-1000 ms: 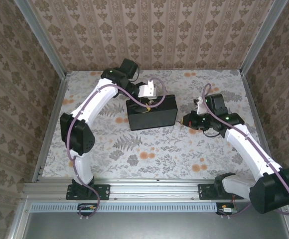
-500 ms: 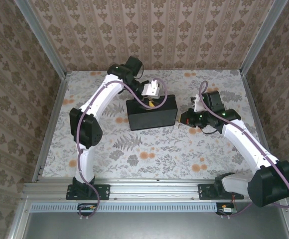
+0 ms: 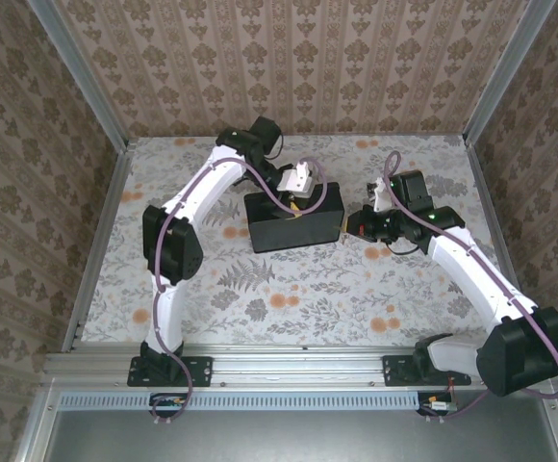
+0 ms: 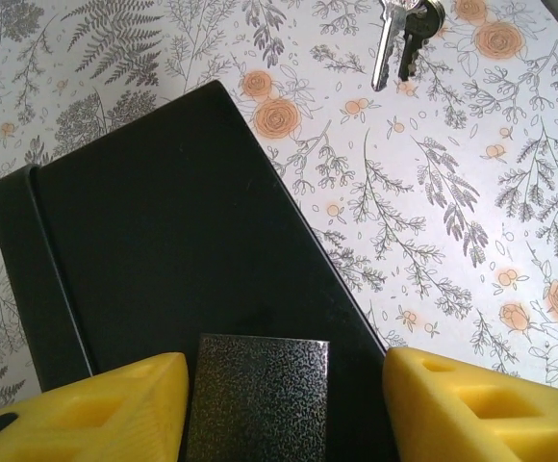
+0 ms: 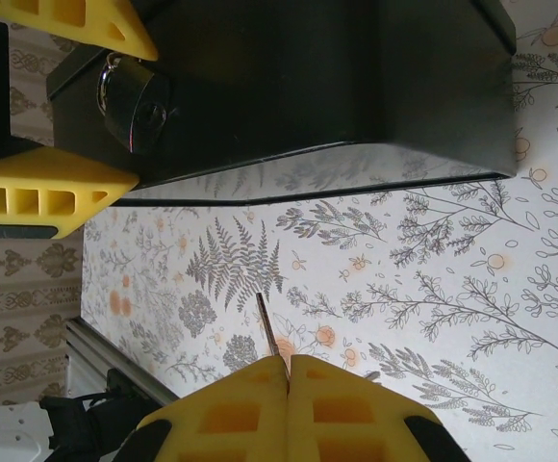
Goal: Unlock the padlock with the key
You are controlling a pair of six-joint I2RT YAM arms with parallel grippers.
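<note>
The padlock (image 5: pixel 135 101), dark with a shiny shackle, hangs on the side of the black box (image 3: pixel 293 223). My left gripper (image 4: pixel 284 371) is open around it. In the left wrist view, the padlock's speckled body (image 4: pixel 258 395) lies close to the left yellow finger (image 4: pixel 115 404) and well clear of the right one (image 4: pixel 481 404). My right gripper (image 5: pixel 287 361) is shut on the key (image 5: pixel 267 327). Its thin blade pokes out over the table and short of the box. From above, the right gripper (image 3: pixel 354 229) sits just off the box's right end.
Two more keys on a ring (image 4: pixel 399 38) show at the top edge of the left wrist view, over the floral tabletop (image 3: pixel 289 289). Patterned walls and metal rails enclose the table. A rail (image 3: pixel 289 366) runs along the near edge.
My left gripper has shifted right over the box and its jaws have narrowed around the padlock. The right gripper has edged closer to the box's right end, still holding the key.
</note>
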